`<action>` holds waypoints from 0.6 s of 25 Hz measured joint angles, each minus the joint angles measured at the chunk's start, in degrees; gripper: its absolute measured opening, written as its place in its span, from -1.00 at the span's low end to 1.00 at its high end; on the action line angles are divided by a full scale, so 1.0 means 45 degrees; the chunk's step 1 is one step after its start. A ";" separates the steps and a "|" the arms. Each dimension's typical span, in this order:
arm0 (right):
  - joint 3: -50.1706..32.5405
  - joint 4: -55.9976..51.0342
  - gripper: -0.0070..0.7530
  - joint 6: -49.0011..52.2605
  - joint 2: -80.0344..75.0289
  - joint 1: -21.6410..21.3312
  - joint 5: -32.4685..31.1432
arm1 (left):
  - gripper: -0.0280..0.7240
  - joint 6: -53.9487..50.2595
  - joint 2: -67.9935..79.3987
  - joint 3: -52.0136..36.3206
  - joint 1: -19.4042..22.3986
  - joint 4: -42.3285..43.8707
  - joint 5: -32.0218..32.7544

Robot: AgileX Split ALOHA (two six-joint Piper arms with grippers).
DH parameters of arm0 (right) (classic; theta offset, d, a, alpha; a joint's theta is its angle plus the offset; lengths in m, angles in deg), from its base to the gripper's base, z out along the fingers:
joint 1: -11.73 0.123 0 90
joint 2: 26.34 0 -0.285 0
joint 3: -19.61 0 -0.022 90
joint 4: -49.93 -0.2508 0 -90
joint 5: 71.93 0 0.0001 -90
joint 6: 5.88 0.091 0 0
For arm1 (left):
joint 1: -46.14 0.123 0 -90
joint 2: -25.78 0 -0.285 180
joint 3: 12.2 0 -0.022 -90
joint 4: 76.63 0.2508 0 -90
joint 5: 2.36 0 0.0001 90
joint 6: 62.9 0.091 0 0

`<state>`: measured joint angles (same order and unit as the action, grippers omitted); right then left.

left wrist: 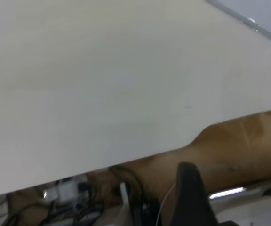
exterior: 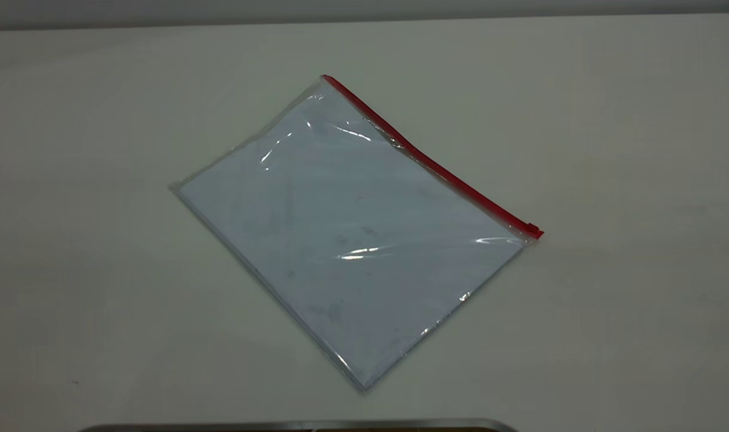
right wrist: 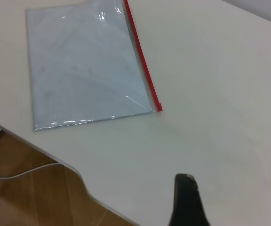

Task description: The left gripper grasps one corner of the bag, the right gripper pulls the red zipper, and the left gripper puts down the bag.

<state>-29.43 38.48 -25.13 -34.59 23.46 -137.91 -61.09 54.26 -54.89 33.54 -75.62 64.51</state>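
Note:
The bag (exterior: 346, 234) lies flat on the white table (exterior: 100, 120), turned diagonally, with white paper showing through the clear plastic. The red zipper (exterior: 430, 159) runs along its far right long edge, with the slider tab (exterior: 532, 230) at the right end. The right wrist view shows the bag (right wrist: 83, 70), the zipper (right wrist: 140, 56) and the tab (right wrist: 158, 106) some way off from my right gripper (right wrist: 187, 202), which hangs over bare table. My left gripper (left wrist: 192, 197) is past the table's edge; only an edge of the bag (left wrist: 262, 16) shows there. Neither gripper appears in the exterior view.
The table's curved front edge (right wrist: 79, 174) is near my right gripper, with brown floor beyond. Below the table edge (left wrist: 126, 162) in the left wrist view lie cables and a power strip (left wrist: 69, 190). The table's cut-out front edge shows at the exterior view's bottom edge.

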 joint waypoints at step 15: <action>0.0000 0.0009 0.44 0.0028 0.0000 0.0000 0.0000 | 0.58 -0.0003 -0.2999 -0.1493 0.0000 -0.0336 -0.0369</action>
<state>-29.43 38.52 -25.00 -34.59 23.46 -137.91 -61.10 40.76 -61.61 33.54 -77.13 62.85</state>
